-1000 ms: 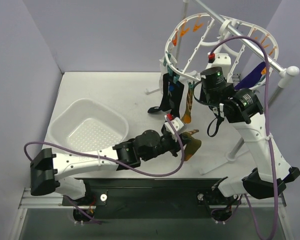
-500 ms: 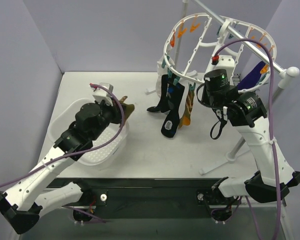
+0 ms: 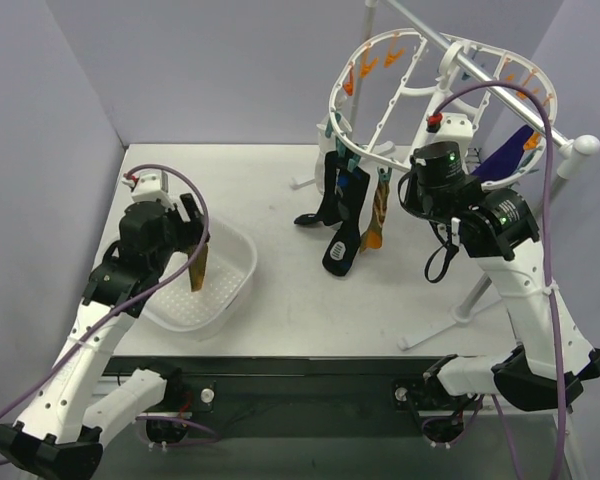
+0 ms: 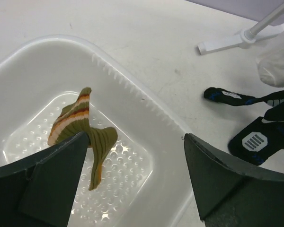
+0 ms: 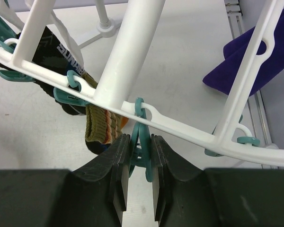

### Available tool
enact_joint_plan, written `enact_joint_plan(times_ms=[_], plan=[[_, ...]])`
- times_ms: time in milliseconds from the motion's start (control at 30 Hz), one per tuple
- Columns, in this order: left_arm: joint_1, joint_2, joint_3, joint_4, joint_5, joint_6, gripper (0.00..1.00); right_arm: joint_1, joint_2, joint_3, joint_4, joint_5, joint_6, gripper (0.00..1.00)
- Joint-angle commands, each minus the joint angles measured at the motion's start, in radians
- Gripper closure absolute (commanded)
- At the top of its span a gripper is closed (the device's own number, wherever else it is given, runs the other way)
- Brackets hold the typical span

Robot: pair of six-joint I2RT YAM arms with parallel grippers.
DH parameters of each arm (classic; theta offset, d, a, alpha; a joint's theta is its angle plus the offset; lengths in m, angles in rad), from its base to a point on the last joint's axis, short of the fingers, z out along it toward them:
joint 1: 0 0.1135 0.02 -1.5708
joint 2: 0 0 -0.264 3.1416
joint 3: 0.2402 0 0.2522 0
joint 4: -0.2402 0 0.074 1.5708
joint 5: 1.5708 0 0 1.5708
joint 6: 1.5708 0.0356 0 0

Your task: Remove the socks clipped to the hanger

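- Over the tub [image 4: 132,90], my left pincer [image 4: 135,142] has its two sides wide apart. The striped sock [image 4: 80,127] droops down into the tub, with its top right against one finger.
- That sock could catch on the finger. If I pull my arm away fast, it may ride along and drop on the surface [image 4: 146,38] instead.
- Up at the hanger [image 5: 128,56], my right pincer [image 5: 141,156] is squeezed tight on a teal clip [image 5: 141,137].
- I cannot tell if that clip holds anything. A brown sock [image 5: 102,125] hangs just beside it, so I might be squeezing the wrong clip.
- If I tug hard here, the whole hanger could swing or tip.
- The black socks [image 3: 342,200] and a purple sock [image 5: 241,61] hang from the hanger too.
- One second ago my left pincer was near the hanger, shut on the striped sock. Now it has swung over to the tub and let go.
- My right pincer has stayed up at the hanger's rim, closed the same way.
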Motion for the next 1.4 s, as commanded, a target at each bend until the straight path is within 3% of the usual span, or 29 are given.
enact_joint_plan(times_ms=[0,100,167,233,333,467,700,1000,1200,1367], plan=[[0.006,-0.044,0.004,0.02,0.017,-0.026,0.02,-0.002,-0.018,-0.016,-0.035,-0.017,0.005,0.85],[0.004,-0.058,0.002,0.083,0.11,-0.025,0.03,-0.001,-0.018,-0.016,-0.035,-0.019,0.007,0.82],[0.001,-0.064,-0.019,0.14,0.273,-0.028,0.04,-0.001,-0.018,-0.017,-0.035,-0.019,0.01,0.78],[-0.02,-0.06,-0.062,0.261,0.464,-0.057,0.13,-0.002,-0.02,-0.019,-0.035,-0.02,0.01,0.77],[-0.095,-0.034,-0.102,0.442,0.554,-0.09,0.21,-0.001,-0.02,-0.019,-0.035,-0.026,0.013,0.74],[-0.415,0.027,-0.104,0.584,0.403,-0.005,0.21,-0.002,-0.02,-0.02,-0.036,-0.04,0.017,0.7],[-0.696,0.205,-0.131,0.857,0.221,0.124,0.1,-0.01,-0.024,-0.025,-0.039,-0.065,0.025,0.5],[-0.802,0.504,-0.067,1.167,0.054,0.267,0.06,-0.021,-0.038,-0.029,-0.046,-0.097,0.036,0.36],[-0.816,0.696,0.054,1.224,-0.084,0.327,0.05,-0.021,-0.06,-0.039,-0.05,-0.121,0.05,0.34],[-0.812,0.83,0.152,1.223,-0.144,0.383,0.12,-0.018,-0.089,-0.061,-0.05,-0.163,0.066,0.35]])
